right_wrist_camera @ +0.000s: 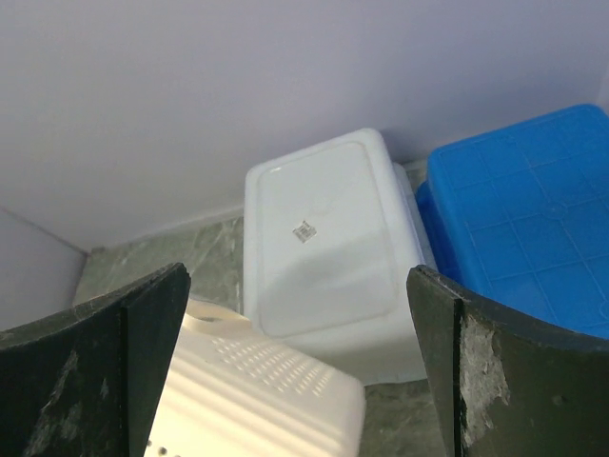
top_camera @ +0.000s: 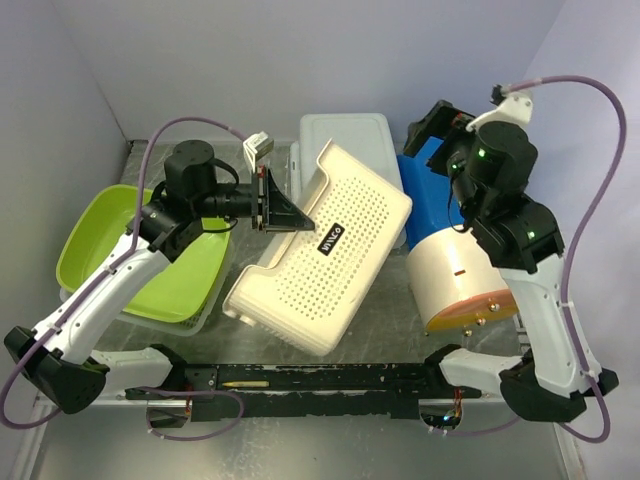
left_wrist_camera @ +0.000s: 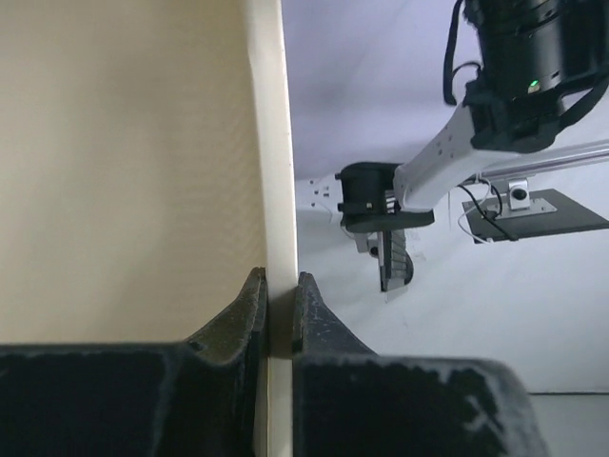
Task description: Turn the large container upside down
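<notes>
Large container [top_camera: 335, 265] sits tilted at mid surface [top_camera: 392, 312], perforated base up, one wall clamped between the left jaws; right jaws hang spread wide over a white tub [right_wrist_camera: 324, 238] and blue tub [right_wrist_camera: 523, 219].

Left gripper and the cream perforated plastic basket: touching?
Touching. Left wrist view: the left gripper pinches the cream basket by its wall, no gap either side.

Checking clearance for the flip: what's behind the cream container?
An upturned white tub, with a blue tub beside it. The cream container's raised edge covers the white tub's near side.
</notes>
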{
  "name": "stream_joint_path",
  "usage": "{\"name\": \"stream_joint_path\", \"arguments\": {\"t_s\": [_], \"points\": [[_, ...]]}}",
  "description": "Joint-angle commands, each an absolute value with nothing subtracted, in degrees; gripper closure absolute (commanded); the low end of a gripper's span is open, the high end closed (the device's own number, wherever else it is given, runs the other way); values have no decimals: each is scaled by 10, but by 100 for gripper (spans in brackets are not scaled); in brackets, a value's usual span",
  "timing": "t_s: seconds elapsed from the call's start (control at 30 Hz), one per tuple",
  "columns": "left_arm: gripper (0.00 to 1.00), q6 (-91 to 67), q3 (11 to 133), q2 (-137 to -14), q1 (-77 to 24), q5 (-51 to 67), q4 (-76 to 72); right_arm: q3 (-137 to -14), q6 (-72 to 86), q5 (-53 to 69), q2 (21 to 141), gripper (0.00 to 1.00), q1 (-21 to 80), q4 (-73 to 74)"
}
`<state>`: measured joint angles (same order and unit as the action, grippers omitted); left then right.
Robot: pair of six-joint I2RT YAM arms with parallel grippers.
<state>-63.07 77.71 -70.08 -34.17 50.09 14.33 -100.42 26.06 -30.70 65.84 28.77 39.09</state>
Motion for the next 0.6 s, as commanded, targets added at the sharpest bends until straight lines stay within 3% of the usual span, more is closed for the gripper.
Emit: {"name": "stream_joint_path", "arguments": {"t_s": [0.0, 0.13, 0.33, 0.4, 0.47, 0.57], "points": [[93, -594, 805, -680, -345, 556, 140, -1053, 213, -201, 715, 0, 285, 461], [93, -430, 904, -717, -345, 495, 382, -1069, 132, -70, 752, 0, 286, 471], [93, -498, 772, -703, -345, 603, 273, -1055, 22, 151, 793, 1, 285, 470], [93, -473, 760, -719, -343, 647, 281, -1027, -12, 212, 790, 7, 286, 449], [93, -443, 757, -732, -344, 667, 303, -1001, -39, 273, 783, 8, 254, 429], [93, -401, 769, -751, -344, 672, 341, -1014, -85, 458, 804, 6, 189, 462]]}}
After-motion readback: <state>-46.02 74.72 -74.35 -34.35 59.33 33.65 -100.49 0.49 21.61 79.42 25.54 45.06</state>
